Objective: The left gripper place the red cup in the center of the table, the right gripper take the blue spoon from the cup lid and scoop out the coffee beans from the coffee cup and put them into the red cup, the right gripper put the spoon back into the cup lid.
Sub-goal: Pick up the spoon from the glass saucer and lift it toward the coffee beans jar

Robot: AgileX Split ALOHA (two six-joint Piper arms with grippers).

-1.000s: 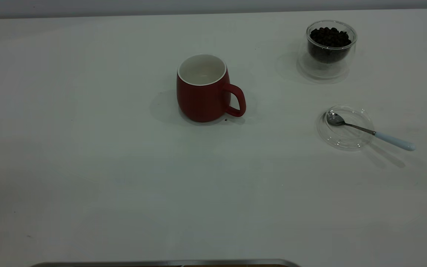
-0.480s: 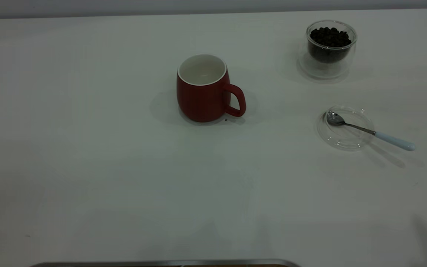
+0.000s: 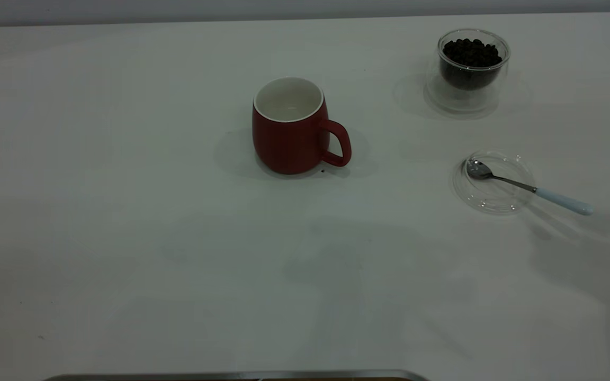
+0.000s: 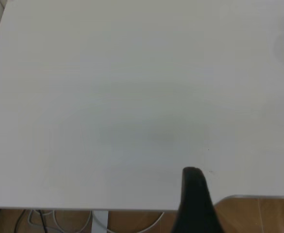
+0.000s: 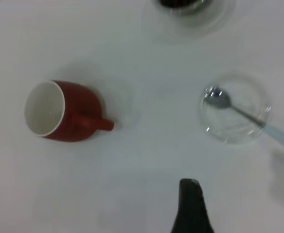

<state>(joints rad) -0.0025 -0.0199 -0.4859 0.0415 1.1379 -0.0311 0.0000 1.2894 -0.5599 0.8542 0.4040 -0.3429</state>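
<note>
Only one dark finger of the right gripper (image 5: 190, 204) shows above the white counter (image 3: 125, 238), so its opening cannot be told; it holds nothing. Farther off, the blue spoon (image 3: 527, 186) rests bowl-down in the cup lid (image 3: 493, 182). The red cup (image 3: 292, 127) stands upright mid-counter. Farthest, the coffee cup (image 3: 469, 71) holds coffee beans (image 3: 470, 53).

The white surface (image 3: 125, 238) carries the red cup (image 3: 292, 132) upright near its middle. To the right of the red cup and farther back stands the coffee cup (image 3: 468, 71); to its right and nearer lies the cup lid (image 3: 490, 198).
</note>
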